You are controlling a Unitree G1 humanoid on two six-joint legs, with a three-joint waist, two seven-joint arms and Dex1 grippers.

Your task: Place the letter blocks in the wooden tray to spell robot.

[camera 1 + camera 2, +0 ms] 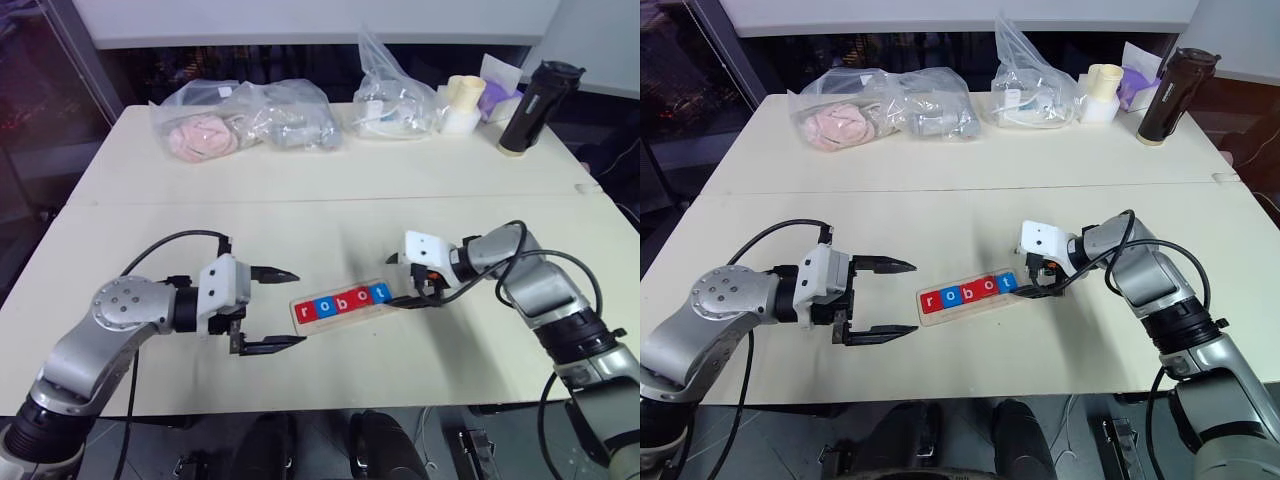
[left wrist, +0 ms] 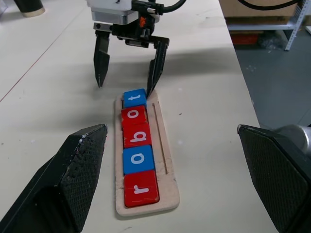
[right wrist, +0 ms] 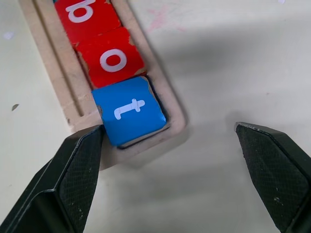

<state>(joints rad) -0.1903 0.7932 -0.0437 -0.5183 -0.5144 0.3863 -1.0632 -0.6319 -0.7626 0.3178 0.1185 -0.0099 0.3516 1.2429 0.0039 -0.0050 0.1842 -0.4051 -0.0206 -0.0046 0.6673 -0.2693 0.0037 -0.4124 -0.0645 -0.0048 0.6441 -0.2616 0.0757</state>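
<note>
The wooden tray (image 1: 342, 305) lies on the table (image 1: 330, 220) near its front edge, between the two grippers. The five letter blocks (image 2: 135, 146) sit in it in one row, touching, r at the left end and t (image 3: 129, 110) at the right end. The left gripper (image 1: 270, 310) is to the tray's left, apart from it; the right gripper (image 2: 127, 63) is at the tray's right end, one finger (image 3: 73, 179) beside the t block. Plastic bags (image 1: 245, 118), a cup (image 1: 464, 100) and a bottle (image 1: 532, 105) stand along the table's far edge, well apart from the tray
</note>
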